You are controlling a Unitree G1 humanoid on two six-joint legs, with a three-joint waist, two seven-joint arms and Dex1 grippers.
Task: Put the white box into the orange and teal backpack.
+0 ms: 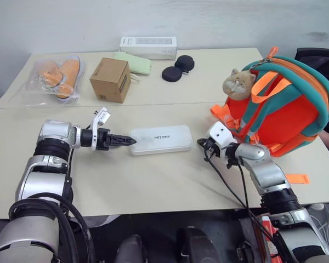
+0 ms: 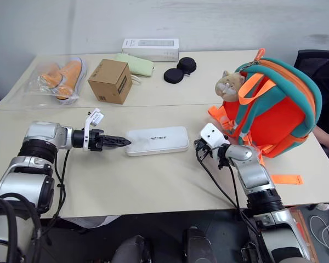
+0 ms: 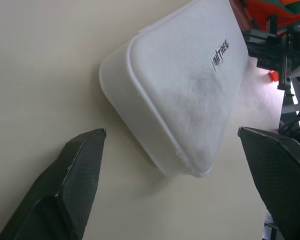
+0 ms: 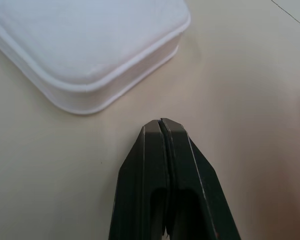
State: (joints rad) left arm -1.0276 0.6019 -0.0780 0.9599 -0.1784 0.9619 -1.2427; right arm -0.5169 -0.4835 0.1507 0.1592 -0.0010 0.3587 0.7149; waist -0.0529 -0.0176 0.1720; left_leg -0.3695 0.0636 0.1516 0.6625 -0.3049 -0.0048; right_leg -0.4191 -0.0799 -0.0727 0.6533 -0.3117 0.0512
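Nearest the robot, on the front part of the beige table (image 1: pixel 153 181), the two grippers flanked the white box (image 1: pixel 161 140), which lay flat with its dark lettering facing up. The left gripper (image 3: pixel 172 170) pointed at the box's left end with its two black fingers (image 3: pixel 77 172) spread wide apart and nothing between them; in the left wrist view the near corner of the box sat just ahead of the gap, apart from both fingers. The right gripper (image 4: pixel 162 125) hung just beside the box's right end with its fingers pressed together on nothing, the tips near the rounded corner but not touching it. To the right of the box and slightly farther back stood the orange and teal backpack (image 1: pixel 285 109), upright on the table with its orange straps hanging down the front and a tan plush cat (image 1: pixel 239 82) fixed near its top; whether its zipper was open cannot be told. An orange tab (image 1: pixel 298 178) lay on the table near the right arm. Farther back, a brown cardboard cube (image 1: pixel 111 80) stood beside a clear bag of orange shoes (image 1: pixel 57 78). Behind those lay a pale green case (image 1: pixel 135 62), two black round discs (image 1: pixel 178 68) and, at the far edge, a long white carton (image 1: pixel 148 47).
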